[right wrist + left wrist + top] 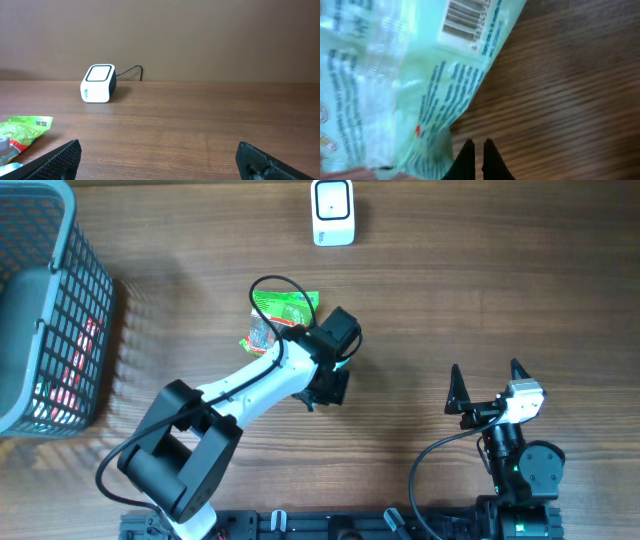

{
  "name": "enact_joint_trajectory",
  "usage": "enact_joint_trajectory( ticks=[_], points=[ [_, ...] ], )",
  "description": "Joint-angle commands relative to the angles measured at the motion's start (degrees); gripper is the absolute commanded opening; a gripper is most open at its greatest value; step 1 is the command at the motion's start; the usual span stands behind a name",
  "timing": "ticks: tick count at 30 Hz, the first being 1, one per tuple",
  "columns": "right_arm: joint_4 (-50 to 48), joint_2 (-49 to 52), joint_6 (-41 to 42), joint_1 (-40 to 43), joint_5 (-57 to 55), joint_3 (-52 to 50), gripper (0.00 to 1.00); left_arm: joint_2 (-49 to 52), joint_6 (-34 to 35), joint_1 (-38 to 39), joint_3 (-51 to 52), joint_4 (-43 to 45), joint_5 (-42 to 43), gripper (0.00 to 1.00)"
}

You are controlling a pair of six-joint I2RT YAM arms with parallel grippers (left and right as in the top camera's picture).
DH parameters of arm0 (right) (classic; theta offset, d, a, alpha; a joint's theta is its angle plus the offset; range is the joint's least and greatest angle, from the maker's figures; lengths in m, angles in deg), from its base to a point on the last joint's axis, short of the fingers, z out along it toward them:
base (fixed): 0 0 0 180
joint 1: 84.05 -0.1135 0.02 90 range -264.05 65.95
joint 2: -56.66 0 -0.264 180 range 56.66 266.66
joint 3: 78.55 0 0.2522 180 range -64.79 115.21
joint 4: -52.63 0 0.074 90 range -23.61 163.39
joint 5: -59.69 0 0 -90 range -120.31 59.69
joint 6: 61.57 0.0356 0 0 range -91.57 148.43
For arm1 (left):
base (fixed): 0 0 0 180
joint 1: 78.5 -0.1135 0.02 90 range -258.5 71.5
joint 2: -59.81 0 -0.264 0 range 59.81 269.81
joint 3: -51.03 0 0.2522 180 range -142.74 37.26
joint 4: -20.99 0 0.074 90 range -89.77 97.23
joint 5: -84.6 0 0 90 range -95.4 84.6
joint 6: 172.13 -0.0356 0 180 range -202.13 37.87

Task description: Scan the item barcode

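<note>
One green snack packet (283,310), one pale teal snack packet, one white barcode scanner (332,210) and one grey basket (60,310) sat on the wooden table (480,280), with two grippers over it. The left gripper (476,152) was closed at the teal packet's edge; whether it pinched the film was unclear. The packet spread toward ten o'clock from its fingertips, with the barcode (465,17) at twelve. The right gripper (487,385) stood wide open and empty, at four o'clock from the packet, well apart.

packets (285,308): green, pale teal | scanner (332,212): white | basket (88,275): grey mesh | table (480,280): brown woodgrain
</note>
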Motion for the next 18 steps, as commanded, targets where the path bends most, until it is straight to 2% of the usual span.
enact_joint_trajectory(
  ticks=[1, 3, 6, 10, 16, 18],
  points=[
    [-0.31, -0.24, 0.44, -0.33, -0.5, -0.07, 1.0, -0.11, -1.99, -0.26, -1.16, 1.05, 14.62, 0.04],
    [-0.31, -0.24, 0.44, -0.33, -0.5, -0.07, 1.0, -1.79, -2.03, -1.84, -7.02, -3.93, 13.9, 0.04],
    [-0.31, -0.24, 0.44, -0.33, -0.5, -0.07, 1.0, -3.89, -1.84, -6.14, -12.22, -5.95, 6.73, 0.04],
    [-0.31, -0.24, 0.46, -0.33, -0.5, -0.07, 1.0, -1.88, -1.79, -11.1, -11.82, -8.02, 4.7, 0.04],
    [-0.31, -0.24, 0.42, -0.33, -0.5, -0.07, 1.0, 3.93, -1.79, -9.11, -6.91, -7.52, 4.74, 0.05],
    [-0.31, -0.24, 0.44, -0.33, -0.5, -0.07, 1.0, 5.66, -1.79, -7.91, -4.5, -4.9, 4.68, 0.07]
  ],
)
